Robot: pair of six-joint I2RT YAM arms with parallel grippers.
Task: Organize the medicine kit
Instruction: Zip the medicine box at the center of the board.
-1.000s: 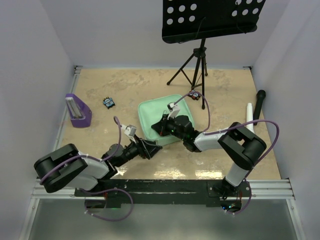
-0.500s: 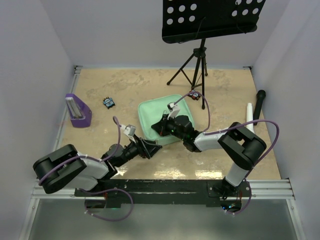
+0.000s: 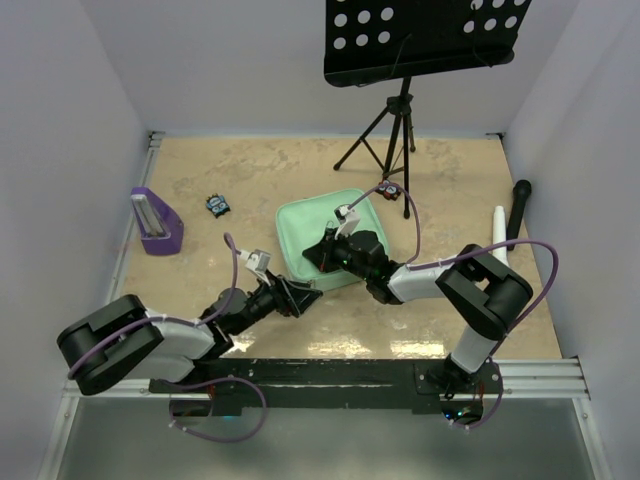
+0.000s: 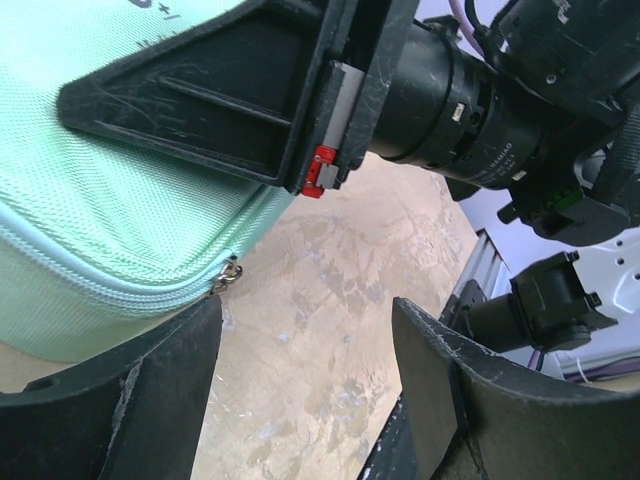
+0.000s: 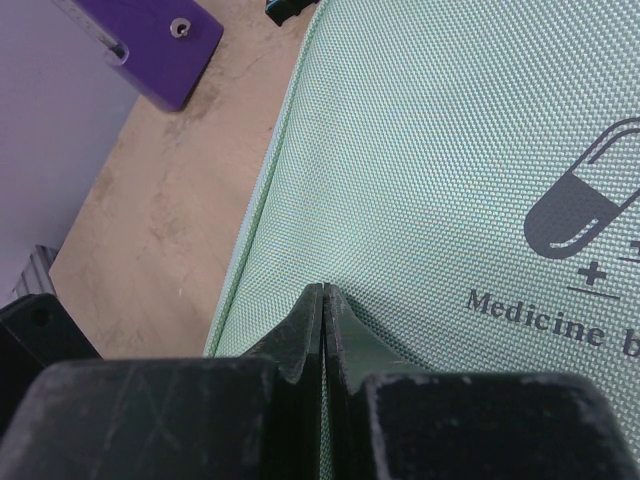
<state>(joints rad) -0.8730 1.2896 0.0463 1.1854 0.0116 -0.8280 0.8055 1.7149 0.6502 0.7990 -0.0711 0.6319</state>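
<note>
The medicine kit (image 3: 305, 228), a mint-green square soft case, lies zipped shut in the middle of the table. Its lid carries a pill logo (image 5: 585, 215). My right gripper (image 3: 322, 252) is shut, holds nothing, and its tips (image 5: 323, 292) press down on the lid near the kit's front left corner. My left gripper (image 3: 303, 297) stands open just in front of that corner with only bare table between its fingers (image 4: 305, 310). The kit's side (image 4: 100, 230) and its metal zipper pull (image 4: 226, 275) lie just above the left finger. The right gripper's black fingers (image 4: 200, 100) lie on the lid above.
A small purple stand (image 3: 155, 222) sits at the left, with a small black-and-blue item (image 3: 217, 205) near it. A music stand's tripod (image 3: 395, 130) is behind the kit, with another small item (image 3: 392, 190) at its foot. A white tube (image 3: 499, 230) and a black cylinder (image 3: 519, 205) lie at the right.
The left arm's elbow has swung slightly left and lower. Both grippers and the kit stay where they were.
</note>
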